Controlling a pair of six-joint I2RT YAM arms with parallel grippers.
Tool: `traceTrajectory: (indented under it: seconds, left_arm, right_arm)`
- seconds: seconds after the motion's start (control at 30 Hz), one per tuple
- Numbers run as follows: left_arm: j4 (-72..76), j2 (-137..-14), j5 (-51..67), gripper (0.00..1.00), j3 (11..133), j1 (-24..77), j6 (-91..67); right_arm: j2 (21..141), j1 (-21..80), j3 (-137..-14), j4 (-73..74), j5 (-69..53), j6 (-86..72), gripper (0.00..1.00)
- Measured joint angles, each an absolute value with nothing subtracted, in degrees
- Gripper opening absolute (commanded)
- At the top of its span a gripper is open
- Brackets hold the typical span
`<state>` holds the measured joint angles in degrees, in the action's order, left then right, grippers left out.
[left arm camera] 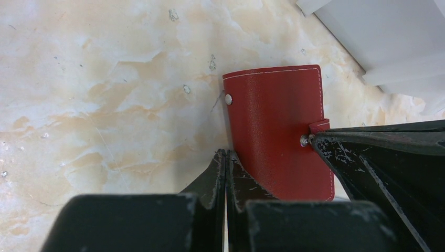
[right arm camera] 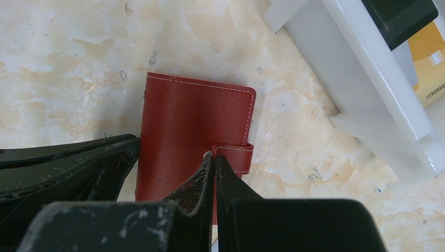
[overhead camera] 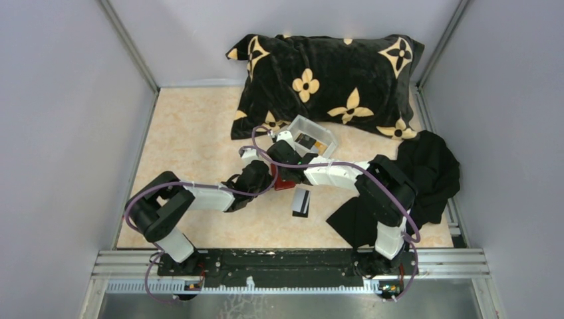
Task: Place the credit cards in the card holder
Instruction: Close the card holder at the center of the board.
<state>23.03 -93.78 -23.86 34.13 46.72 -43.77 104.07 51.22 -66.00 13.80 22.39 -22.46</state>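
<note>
While the card holder is lying flat on the marbled table, red cover up, between the 2 arms and just in front of the white tray, both claws are converging on it from opposite sides. The left gripper is showing its 2 fingers pressed together with nothing between them, its tip sitting at the holder's left edge just below a small metal stud. The right gripper is likewise squeezed closed on nothing, its tip touching the end of the strap tab that is wrapping round the right edge. Whether either tip is bearing down, I cannot tell.

The holder is looking light and leathery, stiff enough across each cover to keep its shape but folding freely at the spine, so it is probably going to skate on this smooth top if nudged from 1 side alone. Pinning 1 cover while lifting the tab end seems the soundest hold, since the strap is giving the only raised lip to catch. The cards are asking for more care: the black card is lying flat on the table near the holder, thin, rigid and slick, offering no edge to pinch from above, while a yellowish card is resting inside the tray, where a wall may be helping to tip it up
</note>
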Motion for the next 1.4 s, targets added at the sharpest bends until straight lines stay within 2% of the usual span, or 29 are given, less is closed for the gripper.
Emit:
traceTrajectory:
  seconds: [0.7,1.07,1.4]
  left_arm:
    - [23.2,-93.9,-23.7,0.00,34.1,46.7,-43.8]
    - [24.6,-94.6,-23.2,0.00,34.1,46.5,-43.9]
    - [25.6,-95.2,-22.9,0.00,34.4,46.5,-43.9]
  right_arm:
    - [104.6,51.4,-66.0,14.2,21.6,-22.0,0.00]
    - [104.9,52.3,-66.1,14.5,22.1,-21.6,0.10]
    - [105.5,52.5,-67.2,15.8,22.2,-21.8,0.08]
